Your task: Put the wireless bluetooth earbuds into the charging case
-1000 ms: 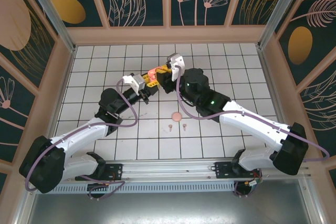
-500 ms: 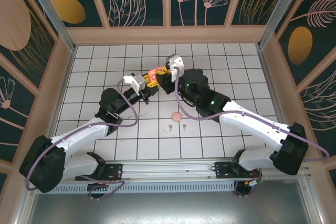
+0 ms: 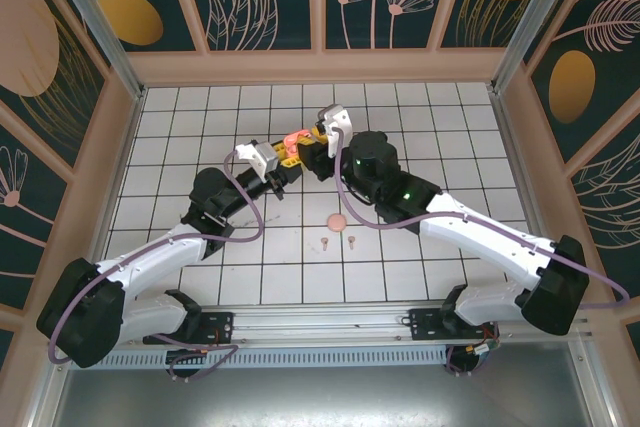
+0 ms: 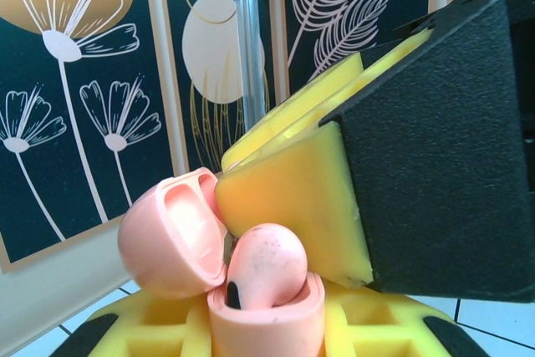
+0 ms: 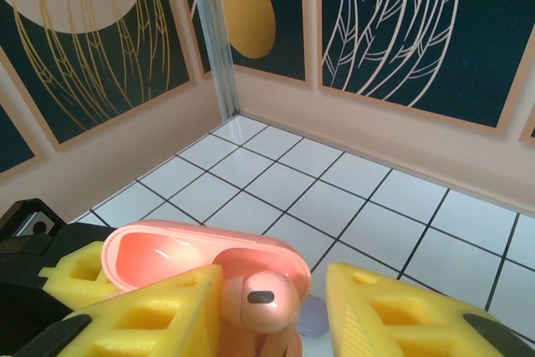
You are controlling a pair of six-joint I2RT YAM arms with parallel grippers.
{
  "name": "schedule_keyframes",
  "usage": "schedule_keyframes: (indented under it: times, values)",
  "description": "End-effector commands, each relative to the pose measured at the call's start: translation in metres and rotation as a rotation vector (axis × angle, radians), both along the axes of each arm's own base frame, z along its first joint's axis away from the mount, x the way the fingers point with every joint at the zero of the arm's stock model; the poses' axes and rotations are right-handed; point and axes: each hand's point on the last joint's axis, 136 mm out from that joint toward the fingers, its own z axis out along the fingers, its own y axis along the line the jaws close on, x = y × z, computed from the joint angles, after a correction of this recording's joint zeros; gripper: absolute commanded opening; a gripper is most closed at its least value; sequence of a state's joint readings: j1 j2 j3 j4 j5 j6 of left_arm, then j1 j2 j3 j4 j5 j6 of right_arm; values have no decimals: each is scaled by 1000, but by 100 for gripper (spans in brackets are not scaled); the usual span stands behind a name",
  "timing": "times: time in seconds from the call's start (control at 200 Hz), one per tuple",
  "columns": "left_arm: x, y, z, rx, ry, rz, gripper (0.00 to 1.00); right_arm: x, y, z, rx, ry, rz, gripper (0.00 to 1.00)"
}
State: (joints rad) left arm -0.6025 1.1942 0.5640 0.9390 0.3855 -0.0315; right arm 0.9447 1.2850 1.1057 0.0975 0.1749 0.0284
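Where the two arms meet over the far middle of the white tiled table (image 3: 200, 117), I read the scene as follows.

Left arm (image 3: 150, 257) and right arm (image 3: 480, 237): both reach inward, wrists close together.

Left gripper (image 4: 266, 340): clamped tight on the base of the pink charging case (image 4: 266, 322), whose lid (image 4: 171, 244) stands hinged open.

Right gripper (image 5: 272, 307): jaws partly parted, its yellow fingers (image 5: 142, 311) flanking the mouth of the case. One finger lies against the earbud and the other stands clear of it, so I see no squeeze.

Pale pink earbud (image 4: 267, 265): bulb up, stem down in the case's well, just in front of the lid.

On the tiles nearer the bases, well apart from the grippers: a round pink piece (image 3: 337, 221), and just this side of it, closer to the bases, two small stemmed earbuds (image 3: 325, 241), side by side but not touching.
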Motion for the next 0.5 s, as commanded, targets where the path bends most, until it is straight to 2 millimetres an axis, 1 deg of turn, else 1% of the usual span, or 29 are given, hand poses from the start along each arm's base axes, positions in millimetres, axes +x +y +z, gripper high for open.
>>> schedule_keyframes:
  times: [0.0, 0.255, 0.37, 0.495]
  values:
    - [-9, 6, 48, -103, -130, 2, 0, -22, 5, -34, -87, 88, 79, 39]
    - [-8, 5, 47, -103, -128, 0, 0, -28, 5, -28, -63, 92, 101, 45]
    - [-7, 5, 46, -101, -126, 2, 0, -29, 4, -21, -52, 84, 103, 48]
    - [-6, 4, 44, -98, -122, 2, 0, -29, 1, -10, -34, 74, 100, 54]
